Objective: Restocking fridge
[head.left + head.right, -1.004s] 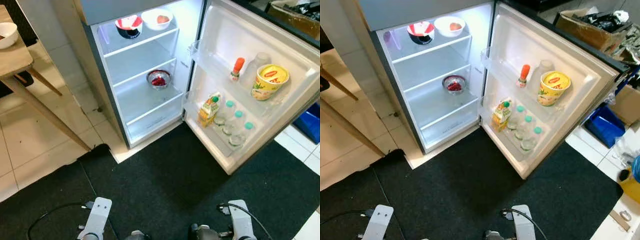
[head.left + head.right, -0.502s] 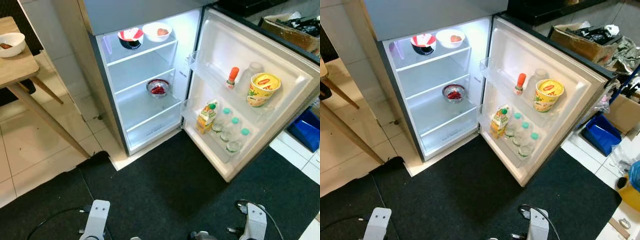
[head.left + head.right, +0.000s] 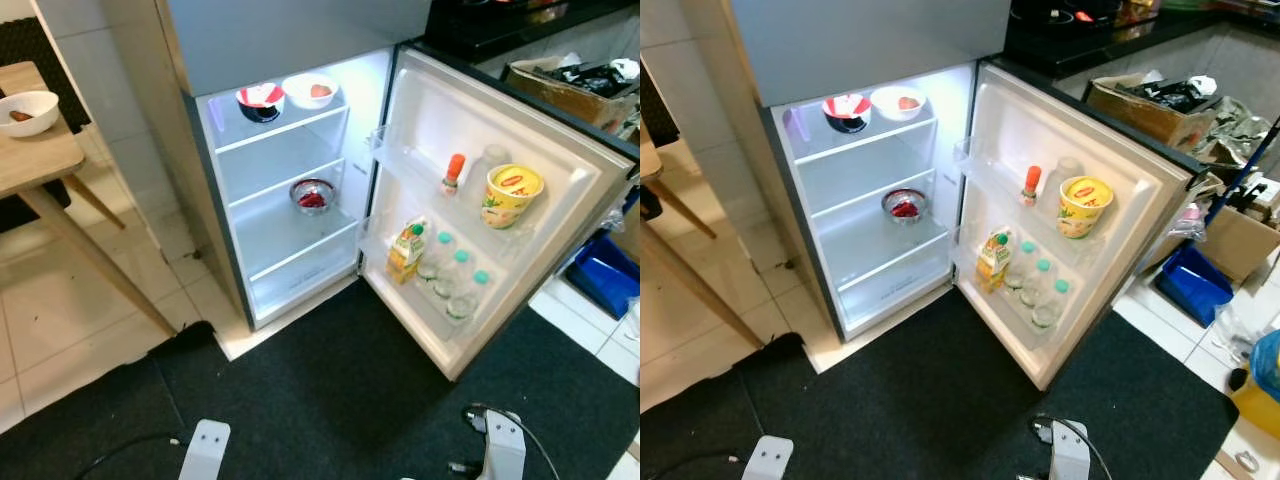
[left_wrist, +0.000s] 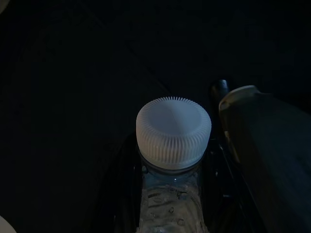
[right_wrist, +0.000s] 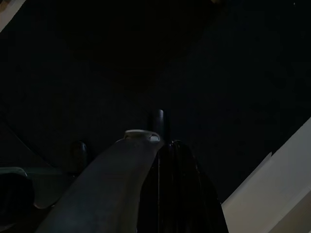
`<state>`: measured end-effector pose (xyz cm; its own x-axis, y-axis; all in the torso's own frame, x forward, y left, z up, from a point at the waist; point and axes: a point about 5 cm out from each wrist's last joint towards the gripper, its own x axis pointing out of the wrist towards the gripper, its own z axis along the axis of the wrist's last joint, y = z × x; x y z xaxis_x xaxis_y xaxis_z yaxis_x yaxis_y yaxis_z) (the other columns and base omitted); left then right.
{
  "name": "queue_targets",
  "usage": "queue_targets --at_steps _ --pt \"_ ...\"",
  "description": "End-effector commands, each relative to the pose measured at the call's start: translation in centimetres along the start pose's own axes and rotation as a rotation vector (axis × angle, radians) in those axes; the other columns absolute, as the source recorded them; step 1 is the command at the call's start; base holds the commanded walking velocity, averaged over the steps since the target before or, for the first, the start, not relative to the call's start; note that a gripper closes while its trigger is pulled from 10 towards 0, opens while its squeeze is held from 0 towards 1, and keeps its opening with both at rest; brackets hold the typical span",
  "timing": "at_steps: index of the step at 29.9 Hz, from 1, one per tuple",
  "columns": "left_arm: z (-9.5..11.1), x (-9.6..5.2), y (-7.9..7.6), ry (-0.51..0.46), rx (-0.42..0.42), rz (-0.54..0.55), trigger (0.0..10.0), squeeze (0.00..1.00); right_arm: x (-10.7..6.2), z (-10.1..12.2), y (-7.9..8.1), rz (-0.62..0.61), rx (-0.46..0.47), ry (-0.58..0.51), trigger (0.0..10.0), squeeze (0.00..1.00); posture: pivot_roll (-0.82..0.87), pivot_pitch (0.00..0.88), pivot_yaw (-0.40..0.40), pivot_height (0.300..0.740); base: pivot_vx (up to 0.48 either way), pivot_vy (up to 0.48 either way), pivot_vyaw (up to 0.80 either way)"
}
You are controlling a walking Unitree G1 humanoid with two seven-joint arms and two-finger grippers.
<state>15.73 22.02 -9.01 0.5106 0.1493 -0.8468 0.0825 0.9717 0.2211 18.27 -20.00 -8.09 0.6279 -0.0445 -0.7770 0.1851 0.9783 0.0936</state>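
Note:
A clear water bottle with a white ribbed cap [image 4: 173, 131] sits between the two black fingers of my left gripper [image 4: 171, 160], which is shut on its neck; this wrist view is very dark. The right gripper [image 5: 167, 150] hangs over the black mat with its fingers pressed together and nothing in them. Ahead stands the open fridge [image 3: 225, 190], its door [image 3: 565, 165] swung to the right. The door's lower rack holds several water bottles [image 3: 458, 272] and a juice carton [image 3: 405, 250]. Both silver forearms [image 3: 205, 452] peek in at the bottom edge.
The door's upper rack carries a yellow tub [image 3: 508, 195] and a red-capped bottle [image 3: 452, 173]. Two bowls [image 3: 261, 100] stand on the top shelf, a metal bowl [image 3: 313, 195] on the lowest one. A wooden table [image 3: 40, 160] is at left, a blue bin [image 3: 605, 280] and cardboard box [image 3: 570, 85] at right.
The camera has drawn back and tilted up: the fridge looks smaller and more of the room shows. My forearms have slid lower in the picture. Nothing in the fridge has moved.

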Motion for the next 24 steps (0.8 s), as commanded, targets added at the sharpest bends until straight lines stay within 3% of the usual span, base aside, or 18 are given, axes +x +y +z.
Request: queue_targets --at_steps 1,9,17,24 --pt "-0.48 -0.06 -0.42 0.02 0.012 -0.014 10.0 0.0 -0.14 -0.63 -0.18 -0.004 -0.003 0.025 10.0 0.0 -0.07 0.106 -0.011 0.74 0.375 0.0 0.0" --pt "-0.61 -0.08 -0.32 0.025 0.014 -0.016 10.0 0.0 -0.18 -0.71 -0.39 -0.009 -0.002 0.032 10.0 0.0 -0.07 0.108 -0.014 0.74 0.379 0.0 0.0" --pt "-0.49 -0.06 -0.54 0.021 0.014 -0.024 10.0 0.0 -0.15 -0.59 -0.44 -0.009 -0.004 0.032 10.0 0.0 -0.07 0.108 -0.014 0.74 0.42 0.0 -0.72" --pt "-0.47 -0.06 -0.35 0.02 0.02 -0.024 10.0 0.0 -0.15 -0.59 -0.41 -0.008 -0.006 0.032 10.0 0.0 -0.07 0.108 -0.014 0.74 0.412 0.0 0.0"
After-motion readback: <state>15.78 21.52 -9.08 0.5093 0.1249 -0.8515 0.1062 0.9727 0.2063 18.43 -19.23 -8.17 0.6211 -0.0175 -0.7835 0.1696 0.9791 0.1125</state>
